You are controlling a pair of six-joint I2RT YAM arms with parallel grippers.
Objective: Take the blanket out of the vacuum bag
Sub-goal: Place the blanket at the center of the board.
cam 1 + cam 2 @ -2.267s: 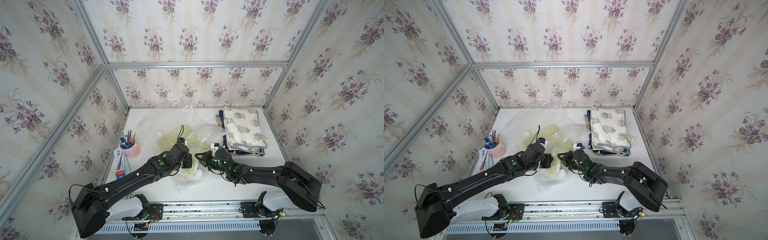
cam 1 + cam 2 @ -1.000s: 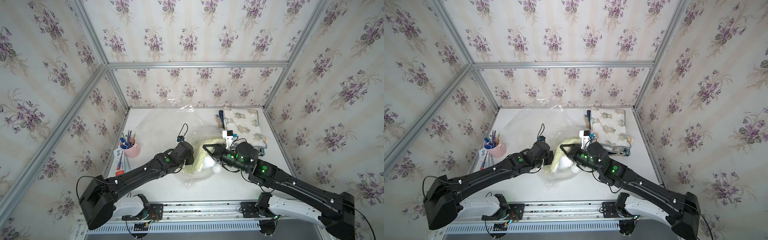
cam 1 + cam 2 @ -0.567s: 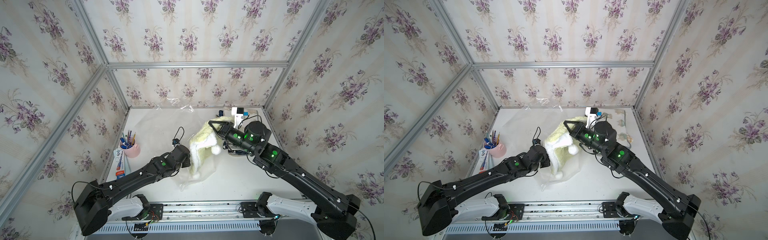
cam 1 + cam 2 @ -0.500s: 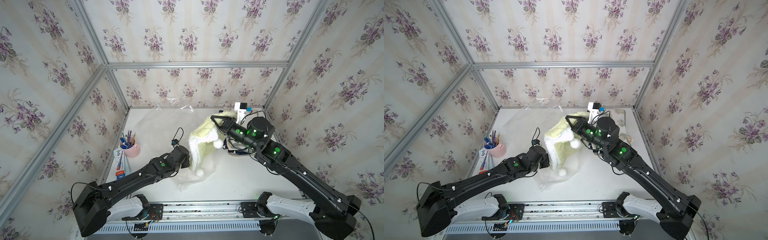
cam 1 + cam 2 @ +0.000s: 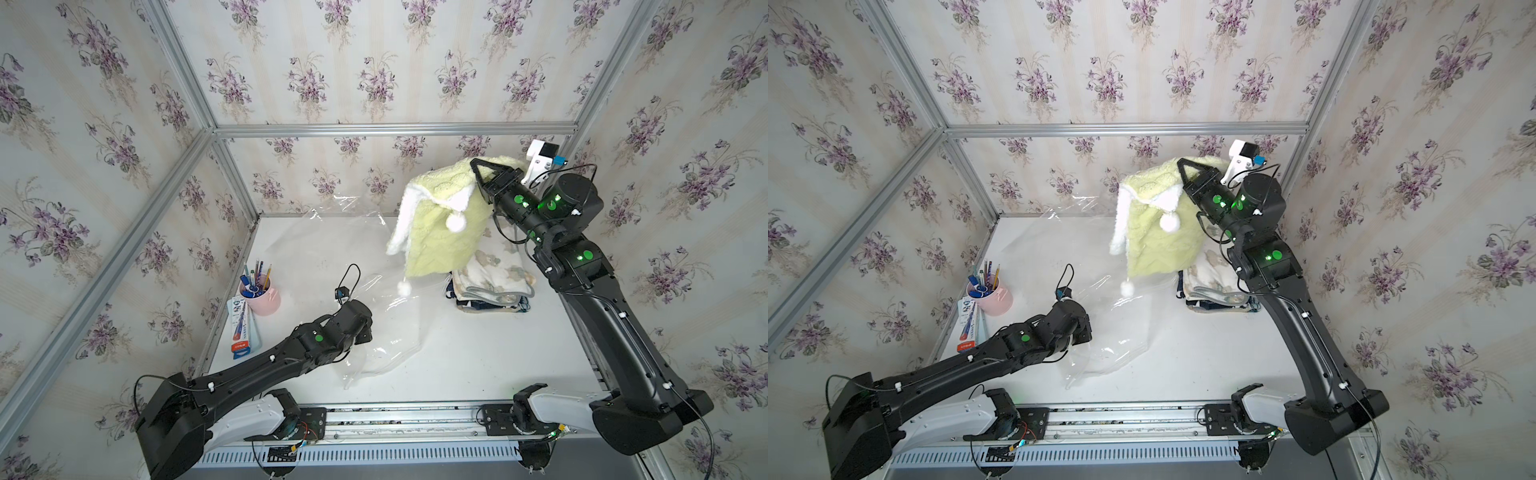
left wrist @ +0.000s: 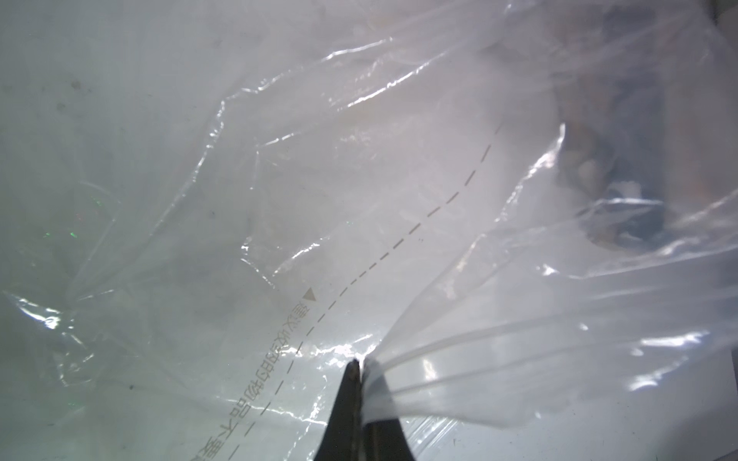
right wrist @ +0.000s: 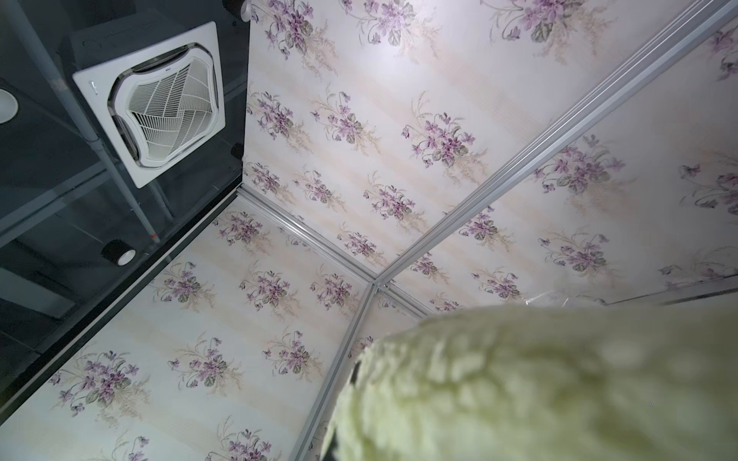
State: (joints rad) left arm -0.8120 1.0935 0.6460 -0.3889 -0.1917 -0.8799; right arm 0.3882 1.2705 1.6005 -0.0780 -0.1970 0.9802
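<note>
Here, we saw the right gripper (image 5: 475, 163) raised high near the back wall, its jaws clamped tight on the top edge of the blanket (image 5: 440, 237). The blanket, pale yellow-green fleece with white trim, hung down in the air from that grip. Its lower edge was mostly over the bag, to the left of the stack (image 5: 494, 278) of folded blankets at the right rear of the table (image 5: 478, 353). It carried 2 white pom-poms (image 5: 456, 223): 1 lay against its front and 1 dangled from its lower left corner, just over the bag (image 5: 386, 328). We could not tell whether that lower pom-pom touched the plastic. In the right wrist view the fleece filled the near corner, blurred, and hid the jaws.

The bag lay crumpled on the table, clear and shiny, spreading from the front middle toward the back wall. As far as both top views showed, the blanket hung outside and above it. The left gripper (image 6: 357, 365) sat low over the bag's near end. In the left wrist view its jaws were closed on a gathered fold of the plastic, beside a printed dashed line and some lettering.

At the table's left edge stood a pink cup (image 5: 266, 297) of pens, with a flat box (image 5: 241, 328) lying just in front of it.
</note>
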